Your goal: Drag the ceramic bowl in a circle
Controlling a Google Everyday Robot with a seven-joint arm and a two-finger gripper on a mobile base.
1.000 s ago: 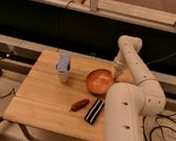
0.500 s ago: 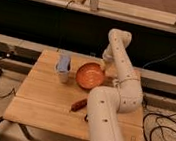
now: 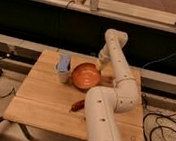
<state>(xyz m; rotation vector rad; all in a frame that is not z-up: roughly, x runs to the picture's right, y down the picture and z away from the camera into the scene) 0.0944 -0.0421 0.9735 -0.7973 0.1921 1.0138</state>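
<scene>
The bowl (image 3: 86, 76) is sitting on the wooden table (image 3: 40, 105), tilted, just beside the pale cup (image 3: 63, 68) to its left. The gripper (image 3: 101, 65) is reaching down at the bowl's far right rim; finger state cannot be told. A small reddish object (image 3: 78, 105) is lying nearer the front.

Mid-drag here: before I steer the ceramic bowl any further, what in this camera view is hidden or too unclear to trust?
- Gripper at the ceramic bowl's far right rim: its contact with the rim is too small to make out.
- Red-brown object near the table's front: partly behind the arm, identity unclear.
- Pale cup and bowl: touching or apart cannot be told.
</scene>
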